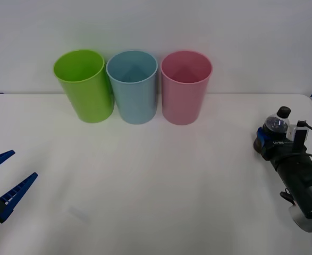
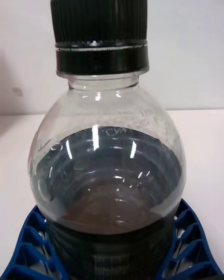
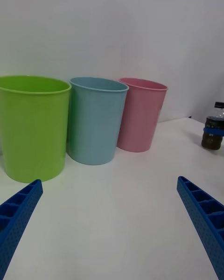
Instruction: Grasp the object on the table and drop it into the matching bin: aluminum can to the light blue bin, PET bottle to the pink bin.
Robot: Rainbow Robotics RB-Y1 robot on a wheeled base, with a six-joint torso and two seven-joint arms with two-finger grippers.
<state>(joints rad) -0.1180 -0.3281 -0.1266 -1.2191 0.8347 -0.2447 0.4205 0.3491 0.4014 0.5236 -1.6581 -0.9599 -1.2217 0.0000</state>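
At the far right of the white table (image 1: 156, 202), near its edge, the right gripper (image 1: 268, 139) is clamped around the PET bottle (image 1: 277, 125), which stands upright with its black cap (image 1: 284, 111) uppermost. In the right wrist view the bottle (image 2: 107, 168) sits squarely between the two blue ribbed fingers (image 2: 32, 242), one pressed to each side of its lower body (the contact line itself is hidden by the curve of the plastic), with dark liquid filling the lower part and clear plastic above up to the ribbed cap (image 2: 99, 28). Whether the bottle's base touches the tabletop cannot be told. The left gripper (image 1: 4, 178) is held high over the front left of the table, its blue fingers (image 3: 205, 214) spread wide apart and touching nothing. From the left wrist view the bottle (image 3: 214, 133) appears small and far off to the side, with a blue finger band across it. Three tall bins stand in a row at the back of the table, just beside one another: a lime green bin (image 1: 84, 85) on the robot's left, the light blue bin (image 1: 133, 86) in the middle, and the pink bin (image 1: 185, 87) nearest the bottle, though well apart from it. All three are upright with open mouths.
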